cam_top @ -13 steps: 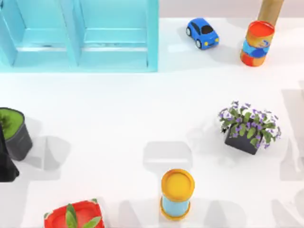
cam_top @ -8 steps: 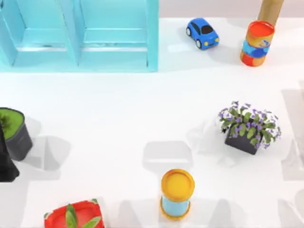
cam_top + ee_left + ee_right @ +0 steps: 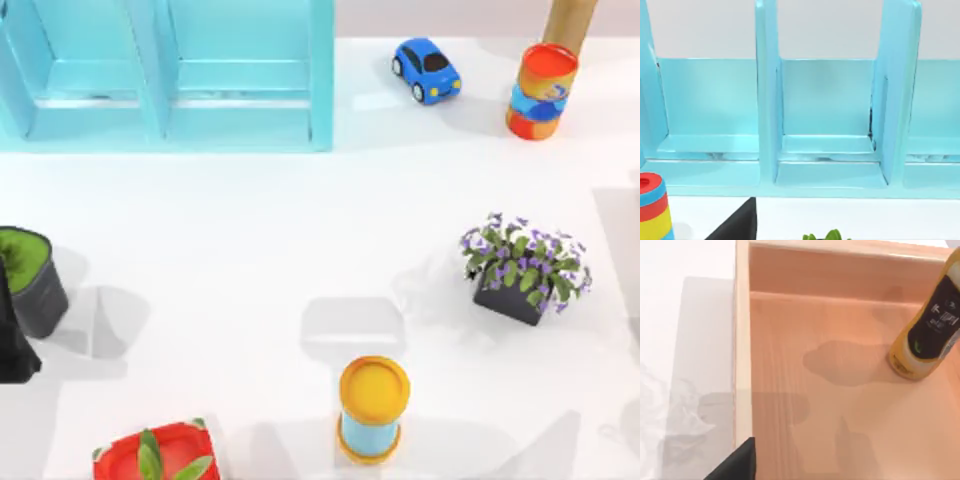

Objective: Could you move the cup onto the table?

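The cup is out of view. The white table [image 3: 250, 250] spreads across the top view, with the turquoise shelf unit [image 3: 170, 75] at its back left. My left arm [image 3: 14, 340] is a black shape at the table's left edge. Its wrist view faces the shelf unit [image 3: 825, 125] head-on, with a black part of my left gripper [image 3: 737, 224] in view. My right gripper [image 3: 737, 464] hangs over the rim of a wooden box [image 3: 840, 390] beside the table [image 3: 685, 340].
A blue toy car [image 3: 427, 70] and a red-topped canister [image 3: 540, 90] stand at the back right. A purple flower pot [image 3: 525, 265] is at the right, a yellow-topped canister [image 3: 372, 408] at the front. A yellow bottle [image 3: 927, 335] stands in the box.
Shadows on the table's right and front right have shifted. Nothing standing on the table has moved, and the left arm has stayed put.
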